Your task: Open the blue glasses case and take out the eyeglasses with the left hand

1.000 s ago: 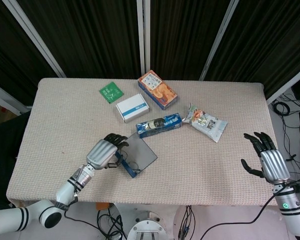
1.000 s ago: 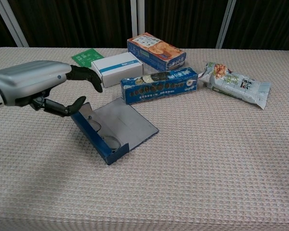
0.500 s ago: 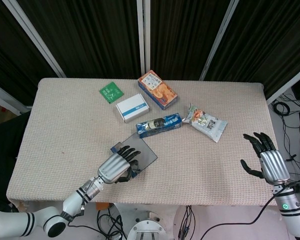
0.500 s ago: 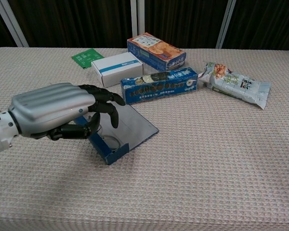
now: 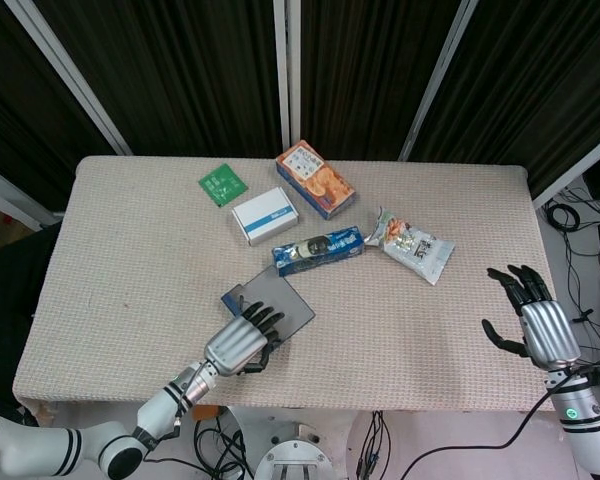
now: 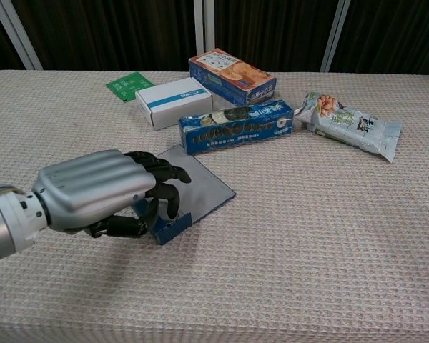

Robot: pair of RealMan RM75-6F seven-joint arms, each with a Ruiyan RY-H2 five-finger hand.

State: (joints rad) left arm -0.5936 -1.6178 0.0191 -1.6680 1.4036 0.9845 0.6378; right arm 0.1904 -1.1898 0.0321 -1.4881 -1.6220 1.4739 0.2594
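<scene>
The blue glasses case lies open near the table's front left, its grey lid (image 5: 280, 304) (image 6: 199, 179) flat on the cloth. My left hand (image 5: 242, 343) (image 6: 100, 190) covers the case's blue tray (image 6: 171, 228), with its dark fingers curled down into it. The eyeglasses are hidden under the hand, so I cannot tell whether the fingers hold them. At the front right edge my right hand (image 5: 535, 320) hovers with its fingers spread and nothing in it; only the head view shows it.
Behind the case lie a long blue cookie pack (image 5: 318, 251) (image 6: 236, 126), a white box (image 5: 264, 215), an orange snack box (image 5: 315, 178), a green packet and a snack bag (image 5: 412, 245) (image 6: 350, 123). The table's front edge (image 5: 310, 392) is just below my left hand.
My left hand moved right from beside the case to over its blue tray, and its fingers curled down into it, hiding the glasses. The right hand stayed still.
</scene>
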